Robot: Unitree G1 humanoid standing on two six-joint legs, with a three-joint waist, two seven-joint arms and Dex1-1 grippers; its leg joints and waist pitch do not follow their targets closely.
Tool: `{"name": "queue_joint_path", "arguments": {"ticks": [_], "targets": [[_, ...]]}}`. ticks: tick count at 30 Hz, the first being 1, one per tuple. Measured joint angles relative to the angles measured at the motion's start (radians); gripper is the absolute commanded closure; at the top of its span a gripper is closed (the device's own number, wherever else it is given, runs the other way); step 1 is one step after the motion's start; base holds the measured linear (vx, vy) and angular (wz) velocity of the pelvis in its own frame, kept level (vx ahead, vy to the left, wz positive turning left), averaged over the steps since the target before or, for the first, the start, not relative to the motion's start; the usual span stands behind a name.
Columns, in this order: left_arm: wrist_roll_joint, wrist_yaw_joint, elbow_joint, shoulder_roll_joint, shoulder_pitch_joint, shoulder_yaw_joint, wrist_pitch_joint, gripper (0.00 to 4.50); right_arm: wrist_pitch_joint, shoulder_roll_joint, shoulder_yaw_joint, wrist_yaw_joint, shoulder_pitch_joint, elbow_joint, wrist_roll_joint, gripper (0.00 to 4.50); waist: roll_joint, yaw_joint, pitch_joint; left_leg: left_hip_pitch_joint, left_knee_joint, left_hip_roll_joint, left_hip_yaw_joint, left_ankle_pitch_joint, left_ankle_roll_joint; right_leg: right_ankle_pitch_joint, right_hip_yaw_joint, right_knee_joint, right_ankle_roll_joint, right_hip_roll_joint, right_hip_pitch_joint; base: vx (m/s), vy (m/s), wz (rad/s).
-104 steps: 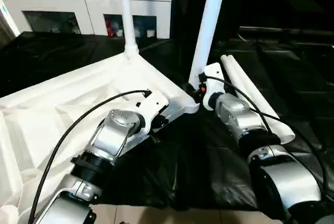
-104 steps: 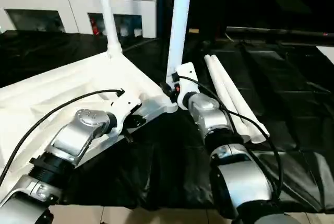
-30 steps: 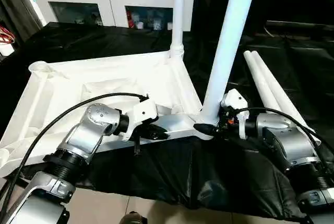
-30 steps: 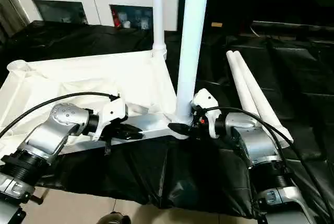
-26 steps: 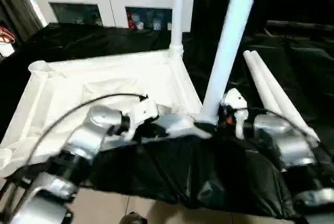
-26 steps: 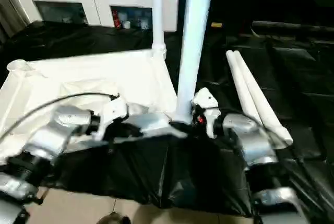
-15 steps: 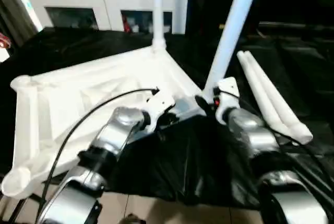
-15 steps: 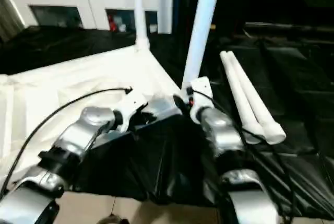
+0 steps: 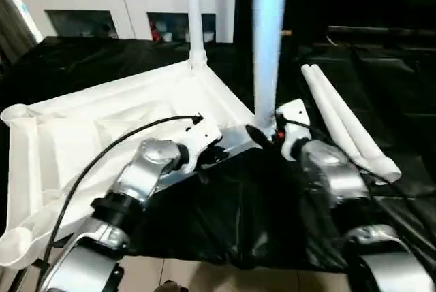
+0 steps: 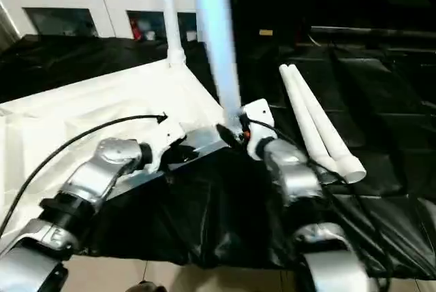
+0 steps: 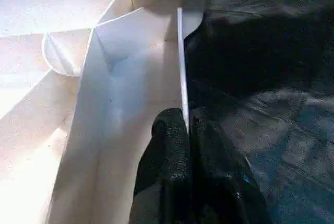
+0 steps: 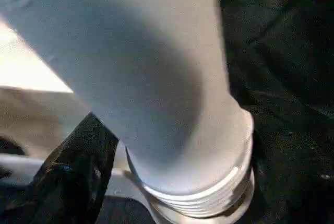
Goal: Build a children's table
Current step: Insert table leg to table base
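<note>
One leg (image 9: 193, 13) fitted upright, one still being screwed in, two legs (image 9: 344, 120) lying loose.

Home room: white glass-door cabinet (image 9: 129, 16).

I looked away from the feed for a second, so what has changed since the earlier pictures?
The near leg, leaning rightward a second ago, now stands straighter, roughly parallel to the far leg. The left gripper stays clamped on the tabletop rim, the right gripper remains at the near leg's base, and the loose legs lie as before.
</note>
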State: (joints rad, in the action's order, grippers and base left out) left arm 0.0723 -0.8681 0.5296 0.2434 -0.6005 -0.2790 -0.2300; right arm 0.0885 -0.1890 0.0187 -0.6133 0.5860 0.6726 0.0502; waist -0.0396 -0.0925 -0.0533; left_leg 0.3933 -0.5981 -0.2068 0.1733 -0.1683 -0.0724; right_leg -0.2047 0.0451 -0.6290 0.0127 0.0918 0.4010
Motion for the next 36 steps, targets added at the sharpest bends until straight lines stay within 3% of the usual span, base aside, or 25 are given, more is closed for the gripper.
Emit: {"name": "queue_joint_path", "arguments": {"ticks": [6,8,12,13,23,30,36], "targets": [[-0.018,-0.085,-0.034,0.034,0.023,-0.007,0.014,4.5,0.038,-0.06,0.02,-0.152,-0.032,-0.059,0.032,0.71,0.0,-0.004,0.0,0.001,0.0,0.0,0.0,0.001,0.001,0.0,0.0,0.001,0.0,0.0,0.001,0.0,0.0,0.0],[-0.022,-0.091,-0.043,0.039,0.03,-0.007,0.015,4.5,0.038,-0.059,0.019,-0.158,-0.031,-0.057,0.033,1.04,0.0,-0.003,0.0,0.001,0.0,0.0,0.0,0.001,0.001,0.0,0.0,0.001,0.0,0.0,0.001,0.0,0.0,0.0],[-0.029,-0.112,-0.074,0.055,0.05,-0.01,0.014,4.5,0.041,-0.049,0.015,-0.16,-0.031,-0.043,0.043,1.16,0.0,-0.003,0.0,0.001,0.0,0.0,0.0,0.001,0.001,0.0,0.0,0.001,0.0,0.0,0.001,0.0,0.0,0.0],[-0.032,-0.121,-0.082,0.059,0.055,-0.01,0.013,4.5,0.054,-0.042,0.01,-0.162,-0.033,-0.041,0.051,1.43,0.0,-0.003,0.0,0.001,0.0,0.0,0.0,0.001,0.001,0.0,0.0,0.001,0.0,0.0,0.001,0.0,0.0,0.0],[-0.048,-0.166,-0.125,0.097,0.086,-0.007,0.01,4.5,0.14,-0.025,-0.034,-0.224,-0.038,-0.029,0.136,1.76,0.0,-0.002,0.0,0.001,0.0,0.0,0.001,0.001,0.001,0.0,0.0,0.001,0.0,0.0,0.001,0.0,0.0,0.0],[-0.049,-0.168,-0.125,0.098,0.086,-0.007,0.01,4.5,0.124,-0.03,-0.031,-0.235,-0.04,-0.022,0.136,1.76,0.0,-0.003,0.0,0.001,0.0,0.0,0.001,0.001,0.001,0.0,0.0,0.001,0.0,0.0,0.001,0.0,0.0,0.0],[-0.049,-0.172,-0.132,0.099,0.091,-0.011,0.013,4.5,0.071,-0.068,0.028,-0.262,-0.041,-0.033,0.082,1.76,0.001,-0.004,0.0,0.001,0.0,0.0,0.001,0.001,0.001,0.0,0.0,0.001,0.0,0.0,0.001,0.0,0.0,0.0]]}}
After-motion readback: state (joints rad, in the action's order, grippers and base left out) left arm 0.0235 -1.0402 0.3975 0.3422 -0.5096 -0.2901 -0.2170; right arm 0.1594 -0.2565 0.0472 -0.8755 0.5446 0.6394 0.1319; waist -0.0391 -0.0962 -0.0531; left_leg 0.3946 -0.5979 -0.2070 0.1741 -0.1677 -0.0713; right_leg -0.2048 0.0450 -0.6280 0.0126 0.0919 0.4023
